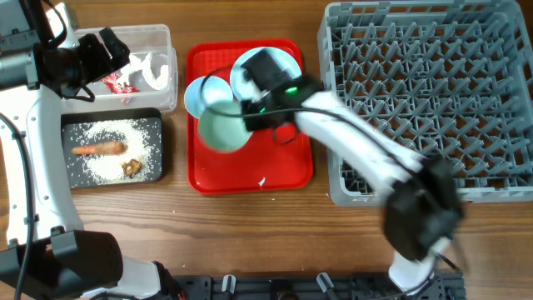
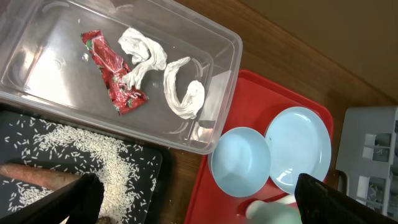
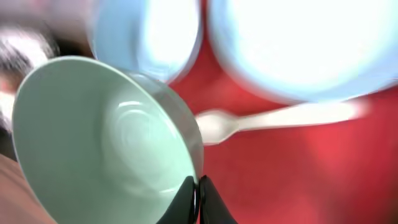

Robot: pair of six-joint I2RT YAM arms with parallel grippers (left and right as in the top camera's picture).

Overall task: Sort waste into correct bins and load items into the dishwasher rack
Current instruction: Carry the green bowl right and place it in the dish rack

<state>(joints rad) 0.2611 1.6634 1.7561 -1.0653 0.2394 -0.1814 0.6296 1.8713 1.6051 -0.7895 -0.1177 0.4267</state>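
While right fingers (image 3: 188,204) pinch bowl (image 3: 106,143), rice (image 2: 93,155) in black tray (image 2: 146,180), wrapper (image 2: 112,74) in tub (image 2: 56,62)

Wooden table (image 1: 250,229) right across the overhead view, grain running side to side. Upper left, a clear plastic tub (image 1: 165,52) sits flat on the wood. Just below it, a black tray (image 1: 155,123), also flat on the table. Centre frame, a red tray (image 1: 250,173), just beside both, with a thin strip of wood between. On the right, a big grey rack (image 1: 416,92) runs off the top and right edges, close beside the red tray.
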